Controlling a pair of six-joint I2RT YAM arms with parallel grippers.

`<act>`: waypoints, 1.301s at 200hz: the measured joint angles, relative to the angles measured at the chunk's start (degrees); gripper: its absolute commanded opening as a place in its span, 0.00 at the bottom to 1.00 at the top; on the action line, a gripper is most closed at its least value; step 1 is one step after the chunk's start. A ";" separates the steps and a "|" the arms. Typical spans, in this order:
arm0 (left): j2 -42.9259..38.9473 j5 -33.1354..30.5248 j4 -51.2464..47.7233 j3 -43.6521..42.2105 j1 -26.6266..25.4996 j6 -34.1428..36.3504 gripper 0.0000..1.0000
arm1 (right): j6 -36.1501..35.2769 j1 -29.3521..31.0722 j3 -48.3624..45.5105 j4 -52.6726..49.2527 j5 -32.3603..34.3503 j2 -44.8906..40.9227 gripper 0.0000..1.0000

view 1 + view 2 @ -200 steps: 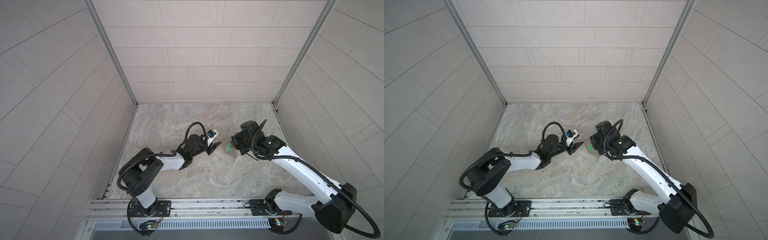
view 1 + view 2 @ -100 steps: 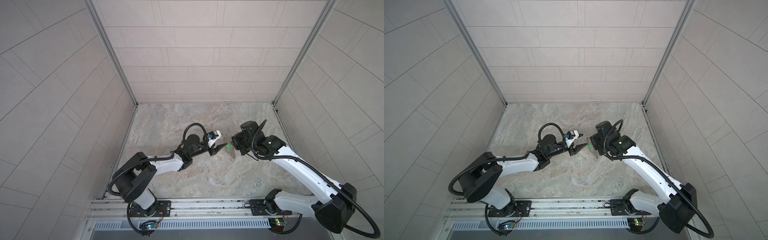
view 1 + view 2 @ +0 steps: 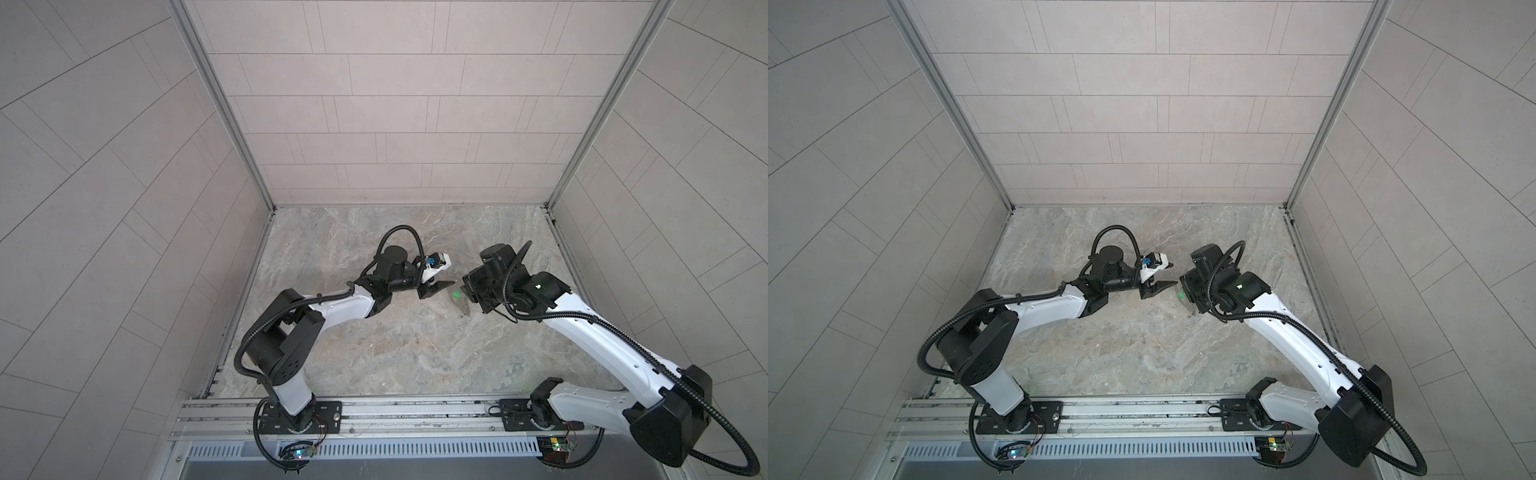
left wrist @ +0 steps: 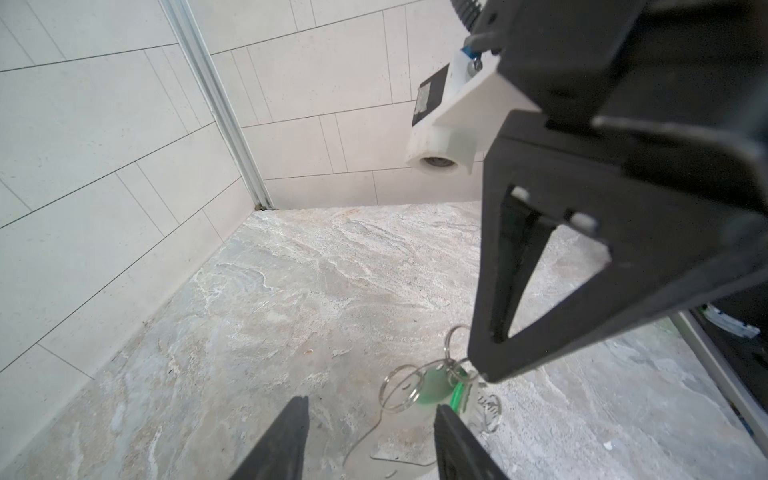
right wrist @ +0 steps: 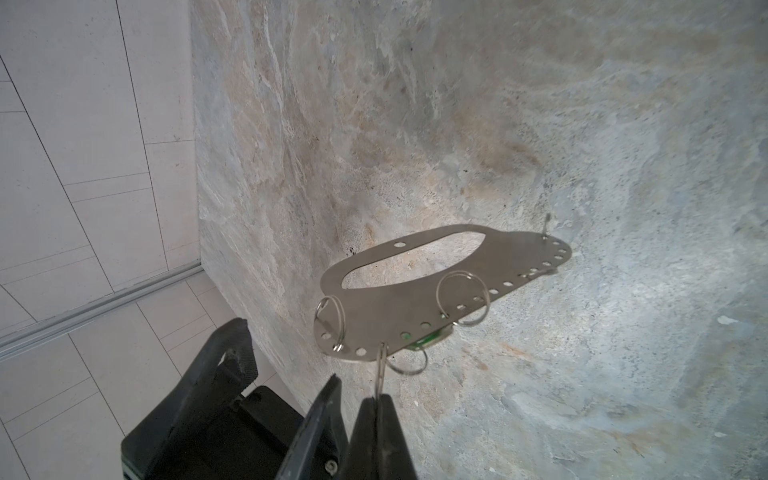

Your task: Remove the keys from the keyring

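Observation:
The keyring (image 5: 415, 307) is a flat grey metal plate with a long slot and several silver wire loops along one edge. It shows small in both top views (image 3: 463, 307) (image 3: 1190, 308). My right gripper (image 5: 377, 400) is shut on one wire loop (image 5: 380, 365) and holds the plate over the stone floor. A green key (image 5: 424, 341) (image 4: 434, 388) (image 3: 456, 294) (image 3: 1180, 294) hangs under the plate's looped edge. My left gripper (image 4: 372, 405) (image 3: 445, 286) (image 3: 1169, 285) is open and holds nothing. It stands just short of the green key, facing the right gripper (image 3: 468, 293).
Marbled stone floor (image 3: 395, 340) is closed in by tiled walls on three sides. A metal rail (image 3: 374, 411) with both arm bases runs along the front. In the left wrist view the right gripper's black finger (image 4: 540, 311) is close above the key.
My left gripper has moved right, closer to the keyring and the green key. The right gripper and the keyring have stayed in place.

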 measured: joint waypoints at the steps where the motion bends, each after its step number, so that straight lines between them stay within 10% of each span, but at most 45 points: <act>1: 0.02 0.15 -0.15 0.11 0.04 0.13 0.51 | 0.00 0.00 0.00 0.00 -0.02 0.00 0.00; 195: 6.19 13.81 -18.25 9.01 1.03 11.72 0.00 | -2.58 0.50 0.00 -1.18 -2.54 -0.02 0.00; 260: 6.34 18.73 -16.63 8.98 1.64 9.33 0.00 | -2.99 0.66 -1.79 1.07 -1.01 -3.50 0.45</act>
